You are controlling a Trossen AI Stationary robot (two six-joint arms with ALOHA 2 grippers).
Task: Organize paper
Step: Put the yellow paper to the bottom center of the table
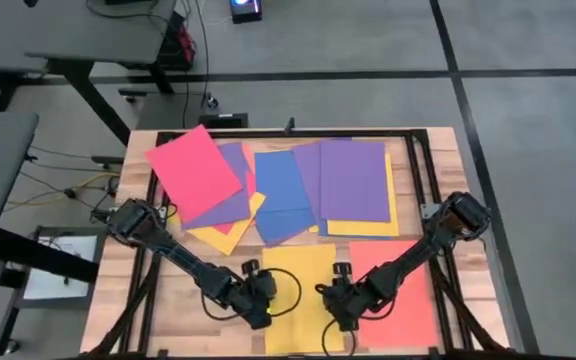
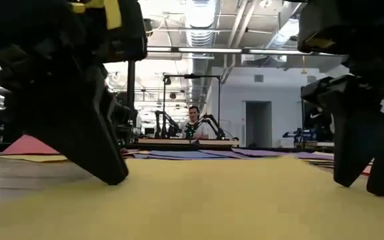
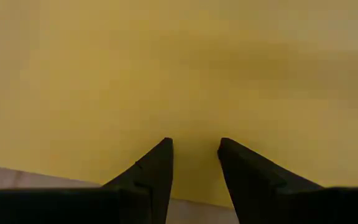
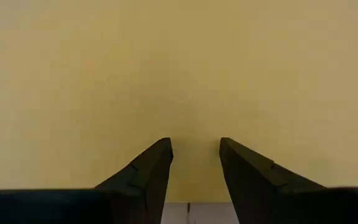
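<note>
A yellow sheet of paper [image 1: 303,275] lies flat on the table's near middle, with a red-orange sheet [image 1: 403,290] flat beside it on the right. Farther back lies a loose overlapping spread: a pink-red sheet [image 1: 193,168], blue sheets [image 1: 280,195], purple sheets [image 1: 353,178] and yellow ones [image 1: 230,235]. My left gripper [image 1: 261,312] is open, low over the yellow sheet's near left part [image 3: 194,142]. My right gripper [image 1: 336,315] is open, low over its near right part [image 4: 196,142]. My left gripper comes down from above with its fingers apart. In the low view a fingertip [image 2: 114,179] stands on the yellow sheet's near left part [image 2: 139,193], which lies flat. My right gripper also points down with its fingers apart. Its fingertips [image 2: 349,181] stand on the sheet's near right part [image 2: 312,197].
A black frame [image 1: 423,180] runs around the wooden table top. Bare wood [image 1: 118,300] shows at the near left. Beyond the table's far edge stand another bench and a seated person [image 2: 193,120].
</note>
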